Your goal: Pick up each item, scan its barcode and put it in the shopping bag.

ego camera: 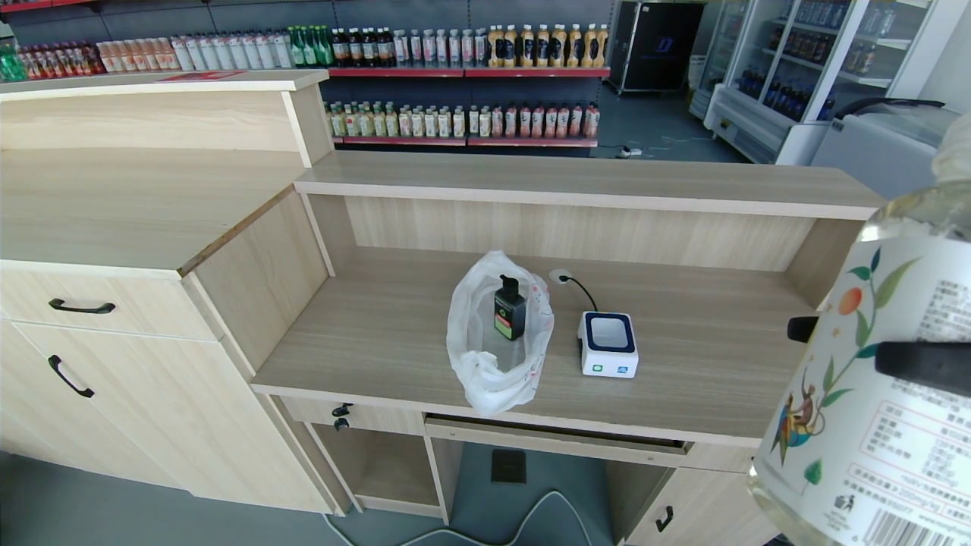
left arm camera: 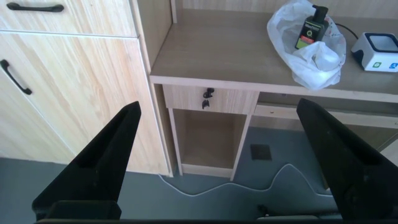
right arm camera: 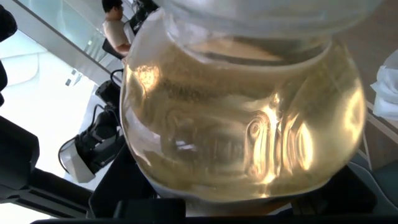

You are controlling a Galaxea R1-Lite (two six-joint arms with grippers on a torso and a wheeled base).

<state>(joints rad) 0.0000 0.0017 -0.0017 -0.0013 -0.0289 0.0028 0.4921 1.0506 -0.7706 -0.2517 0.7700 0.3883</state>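
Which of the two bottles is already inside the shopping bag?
The dark pump bottle, standing upright in the white shopping bag on the counter. The large clear bottle of pale liquid is held aloft by the right gripper.

This is looking like a shop: shelves (ego camera: 463, 72) are carrying rows of drinks (ego camera: 455, 121), glass-door fridges (ego camera: 789, 68) are standing behind, and a scanner (ego camera: 608, 343) is sitting on what is probably the checkout counter (ego camera: 721, 356).

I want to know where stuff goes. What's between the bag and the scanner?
Nothing but a narrow strip of bare counter lies between the bag and the scanner; they stand apart. The head view shows this.
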